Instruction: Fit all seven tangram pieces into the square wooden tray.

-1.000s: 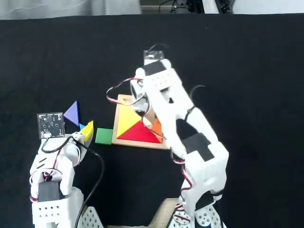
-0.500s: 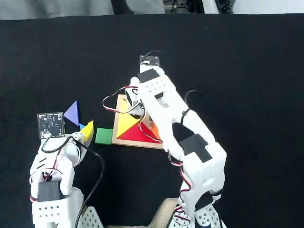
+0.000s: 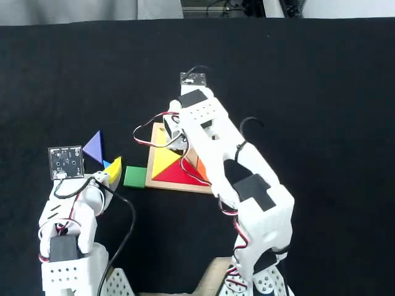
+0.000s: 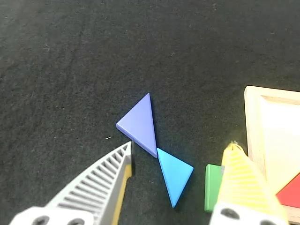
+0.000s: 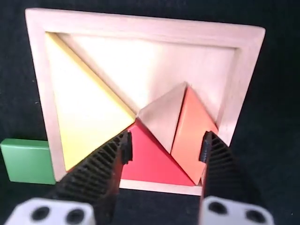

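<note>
Going by the high view's clock: my right gripper [image 5: 166, 138] hangs over the square wooden tray [image 5: 140, 28], fingers spread wide, nothing in them. One tip sits above the red triangle [image 5: 152, 161], the other above the orange piece [image 5: 192, 136].

Yellow triangle [image 5: 79, 122] hugs the tray's 9 o'clock edge, red lies along the 6 o'clock edge, and orange is near the 3 o'clock wall. From 12 round toward 2 it's bare wood, so that's the open room.

The green piece [image 5: 26, 159] lies on the cloth just beside the tray's outer rim at 8 o'clock.

My left gripper [image 4: 180, 149] is also spread and holding nothing, above the blue triangle [image 4: 176, 173]. The purple triangle [image 4: 139, 125] touches blue corner to corner at blue's 10 o'clock, with open black cloth all around them.
</note>
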You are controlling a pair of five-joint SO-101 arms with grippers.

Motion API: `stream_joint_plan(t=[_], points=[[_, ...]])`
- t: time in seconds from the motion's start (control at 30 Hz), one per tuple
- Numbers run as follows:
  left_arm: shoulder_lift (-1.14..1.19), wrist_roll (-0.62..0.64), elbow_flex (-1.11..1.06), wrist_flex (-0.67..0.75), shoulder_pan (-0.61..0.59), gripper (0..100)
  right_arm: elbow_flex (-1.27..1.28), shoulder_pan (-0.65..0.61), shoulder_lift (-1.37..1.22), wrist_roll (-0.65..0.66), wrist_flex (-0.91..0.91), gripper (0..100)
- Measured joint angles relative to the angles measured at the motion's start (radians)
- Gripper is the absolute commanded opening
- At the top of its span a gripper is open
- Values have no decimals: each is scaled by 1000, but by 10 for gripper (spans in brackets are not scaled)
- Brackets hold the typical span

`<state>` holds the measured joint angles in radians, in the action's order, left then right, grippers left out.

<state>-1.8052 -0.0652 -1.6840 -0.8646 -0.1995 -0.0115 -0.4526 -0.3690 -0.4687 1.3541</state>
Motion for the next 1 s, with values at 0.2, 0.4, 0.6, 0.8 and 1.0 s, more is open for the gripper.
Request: stream_joint_plan(t=[0.2, 0.4, 0.6, 0.8, 1.0], points=[[0, 0, 0, 0, 0, 303, -74, 40, 21, 227, -48, 31], [0, 0, 0, 0, 0, 303, -74, 98, -94, 239, -118, 11], [0, 0, 0, 0, 0, 303, -143, 100, -193, 242, -91, 11], [0, 0, 0, 0, 0, 303, -187, 95, -218, 242, -2, 11], [0, 0, 0, 0, 0, 303, -249, 68, -218, 249, 71, 11]])
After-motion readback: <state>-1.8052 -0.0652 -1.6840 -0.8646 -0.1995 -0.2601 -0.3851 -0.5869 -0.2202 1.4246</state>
